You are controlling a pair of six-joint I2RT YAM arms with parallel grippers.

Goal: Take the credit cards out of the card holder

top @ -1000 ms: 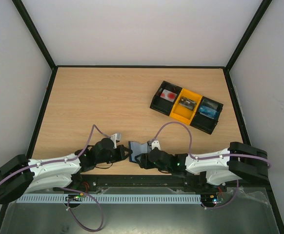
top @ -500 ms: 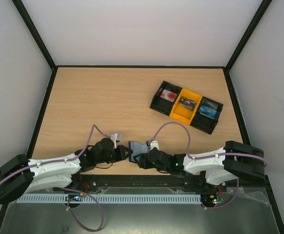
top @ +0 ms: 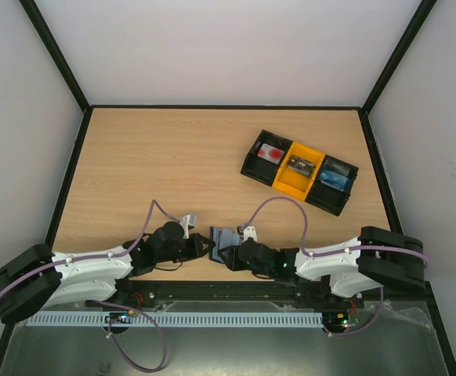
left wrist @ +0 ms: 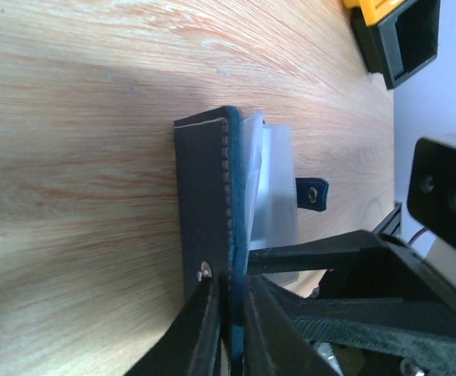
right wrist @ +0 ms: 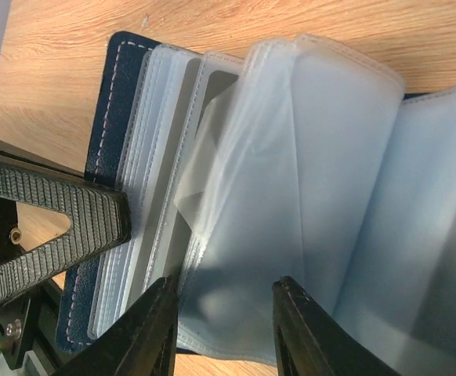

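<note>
The card holder (top: 222,237) stands open at the table's near edge, between the two grippers. Its navy cover (left wrist: 204,196) is up on edge, and my left gripper (left wrist: 229,313) is shut on that cover's lower rim. In the right wrist view the holder's cloudy plastic sleeves (right wrist: 322,172) fan out from the navy cover (right wrist: 124,94). My right gripper (right wrist: 224,313) is open, its fingers straddling a bundle of sleeves. No card shows in those sleeves. A pinkish-white credit card with a red spot (top: 271,153) and a black one (top: 299,164) lie in the tray.
The black-and-yellow three-compartment tray (top: 252,167) sits at the back right, with a blue item (top: 337,179) in its right compartment. Its corner (left wrist: 400,39) shows in the left wrist view. A ribbed finger of the left gripper (right wrist: 56,215) presses the cover. Black frame rails border the table.
My right gripper's jaws have narrowed around the sleeves. The left arm and the holder have shifted slightly to the right.
</note>
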